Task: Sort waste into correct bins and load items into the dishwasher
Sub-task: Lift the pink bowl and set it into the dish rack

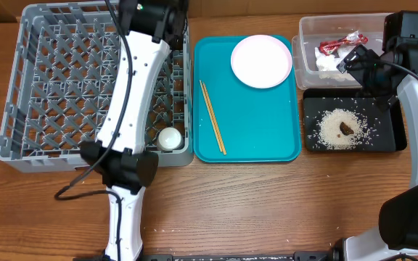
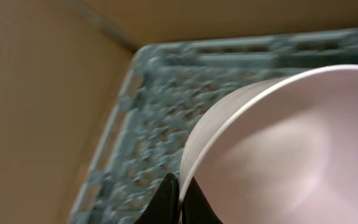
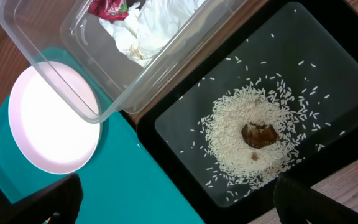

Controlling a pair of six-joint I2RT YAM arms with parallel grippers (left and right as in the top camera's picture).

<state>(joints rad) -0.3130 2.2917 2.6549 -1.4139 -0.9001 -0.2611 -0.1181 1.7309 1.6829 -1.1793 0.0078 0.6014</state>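
My left gripper [image 2: 180, 198] is shut on the rim of a pale pink bowl [image 2: 278, 149] and holds it over the grey dish rack [image 2: 148, 124]. In the overhead view the left arm [image 1: 154, 18] hides the bowl at the rack's [image 1: 42, 87] far right. A small white cup [image 1: 170, 138] sits in the rack's near right corner. My right gripper [image 3: 179, 199] is wide open and empty, hovering [image 1: 360, 67] by the clear tub [image 1: 318, 29] and the black tray [image 1: 387, 138]. The tub holds a red wrapper [image 1: 339, 45] and a white napkin [image 1: 329, 64]. Rice [image 1: 332, 130] with a brown lump [image 1: 347, 128] lies in the black tray.
A teal tray [image 1: 252, 130] stands between the rack and the bins. It carries a round pale pink plate [image 1: 261, 61] and wooden chopsticks [image 1: 212, 116]. Bare wooden table [image 1: 267, 210] runs along the front. The right arm's base [image 1: 412, 217] stands at the near right.
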